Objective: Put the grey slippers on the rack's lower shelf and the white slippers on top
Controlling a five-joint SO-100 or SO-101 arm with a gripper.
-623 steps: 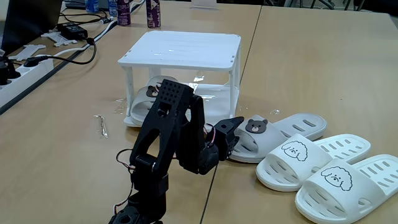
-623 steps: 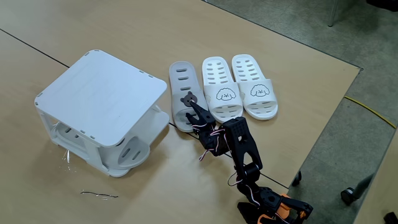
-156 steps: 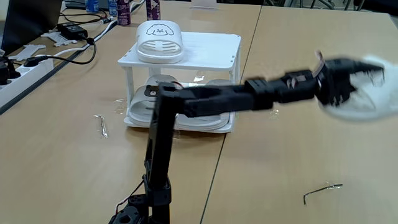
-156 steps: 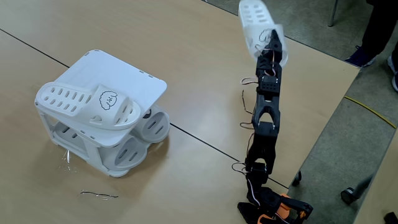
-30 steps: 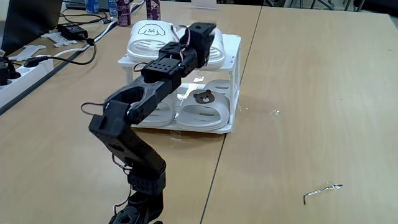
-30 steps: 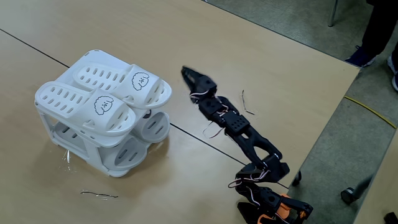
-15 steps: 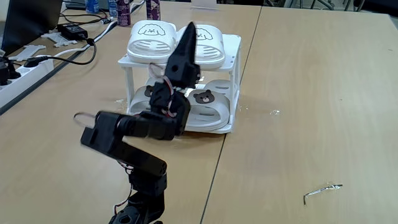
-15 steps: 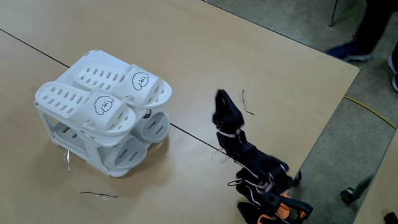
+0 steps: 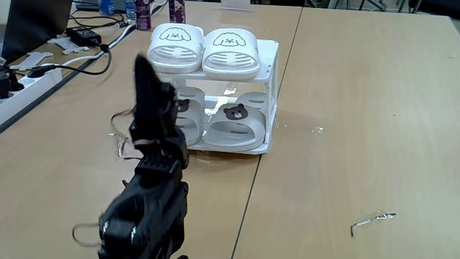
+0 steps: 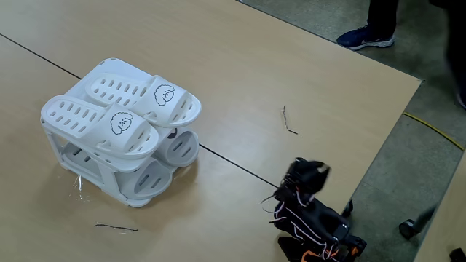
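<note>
Now that our arm has folded back toward its base, away from the rack (image 9: pixel 272 75), both white slippers (image 9: pixel 203 49) sit side by side on the solid top, and the grey slippers (image 9: pixel 234 124) lie on the lower shelf (image 9: pixel 253 147). Our hand (image 9: pixel 142 66) points up toward twelve o'clock, blurred, holding nothing; we cannot tell how wide it stands. A bent wire (image 9: pixel 373 219) lies on the bench (image 9: pixel 345 108). We judge the task complete.
</note>
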